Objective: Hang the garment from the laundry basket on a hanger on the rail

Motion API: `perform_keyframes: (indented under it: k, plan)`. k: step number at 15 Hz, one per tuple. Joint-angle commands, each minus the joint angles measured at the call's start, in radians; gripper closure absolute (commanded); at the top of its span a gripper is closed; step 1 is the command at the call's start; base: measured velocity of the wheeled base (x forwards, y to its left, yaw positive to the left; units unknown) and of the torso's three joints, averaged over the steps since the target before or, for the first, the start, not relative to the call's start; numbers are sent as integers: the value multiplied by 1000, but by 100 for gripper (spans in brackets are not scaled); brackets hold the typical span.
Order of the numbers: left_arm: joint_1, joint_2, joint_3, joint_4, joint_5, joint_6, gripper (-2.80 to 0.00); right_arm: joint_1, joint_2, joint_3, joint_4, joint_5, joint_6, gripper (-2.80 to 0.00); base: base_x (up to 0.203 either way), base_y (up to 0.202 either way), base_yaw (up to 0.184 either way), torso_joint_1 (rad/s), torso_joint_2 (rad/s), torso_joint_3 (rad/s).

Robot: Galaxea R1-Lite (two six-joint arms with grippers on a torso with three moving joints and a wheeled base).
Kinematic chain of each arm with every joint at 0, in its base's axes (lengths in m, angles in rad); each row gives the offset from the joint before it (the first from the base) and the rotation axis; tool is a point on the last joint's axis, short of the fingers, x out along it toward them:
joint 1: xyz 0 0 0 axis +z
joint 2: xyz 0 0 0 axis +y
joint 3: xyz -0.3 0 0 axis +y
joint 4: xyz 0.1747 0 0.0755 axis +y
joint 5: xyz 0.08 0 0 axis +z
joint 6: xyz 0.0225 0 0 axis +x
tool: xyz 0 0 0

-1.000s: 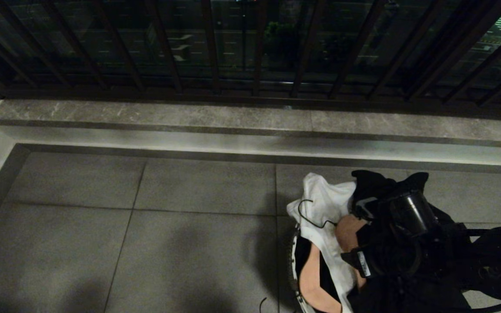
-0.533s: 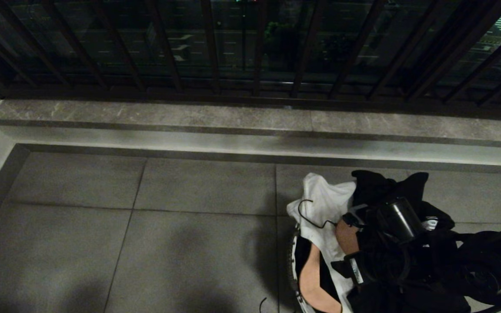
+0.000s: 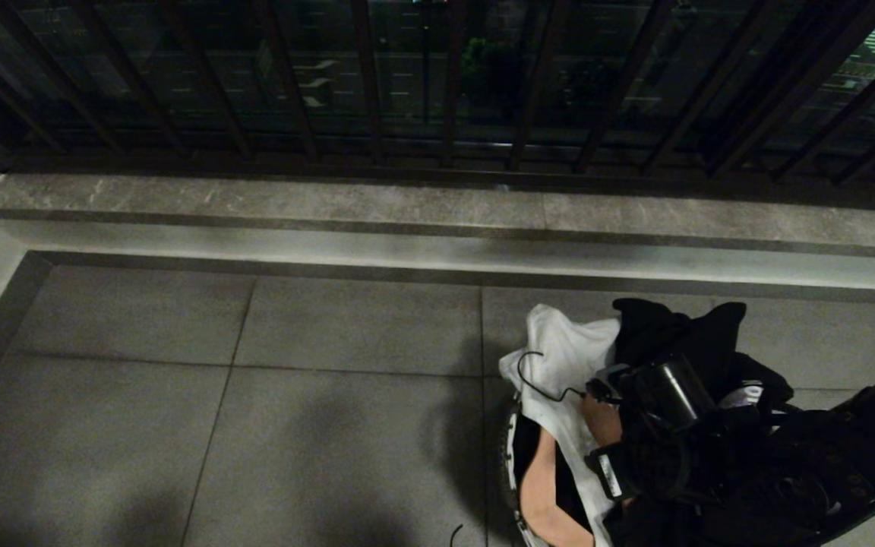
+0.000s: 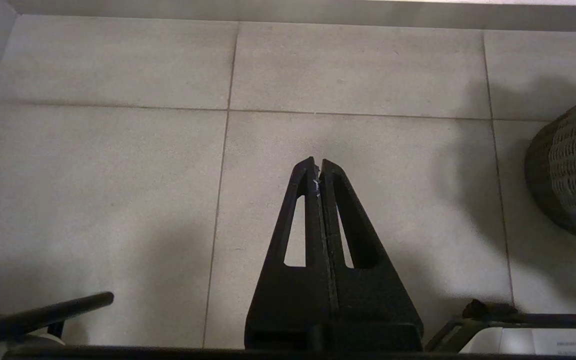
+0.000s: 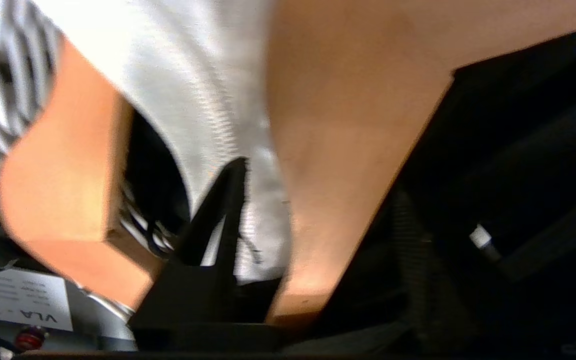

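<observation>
The right gripper (image 3: 611, 422), its grip impossible to judge, is down among white and black garments (image 3: 570, 365) and peach wooden hangers heaped in the round white woven laundry basket (image 3: 510, 448) on the grey tiled floor (image 3: 255, 380), while the left gripper (image 4: 317, 172) hangs clenched.

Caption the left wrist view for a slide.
Parked left gripper, shut, over grey floor tiles, woven laundry basket at frame edge.

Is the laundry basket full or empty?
Full: white and black clothes and peach wooden hangers heap above the laundry basket's rim.
</observation>
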Motion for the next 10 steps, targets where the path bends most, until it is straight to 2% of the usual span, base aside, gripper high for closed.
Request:
perform_keyframes:
  k: [1,5,10]
  plan:
    - [0,1,0,0,1,0,0,0,11,1,-1,1,1,0,0,0,0,0,0,0]
    - [0,1,0,0,1,0,0,0,-67,12,3,1,0,0,0,0,0,0,0,0]
    - [0,1,0,0,1,0,0,1,-386,2,111,12,-7,0,0,0,0,0,0,0]
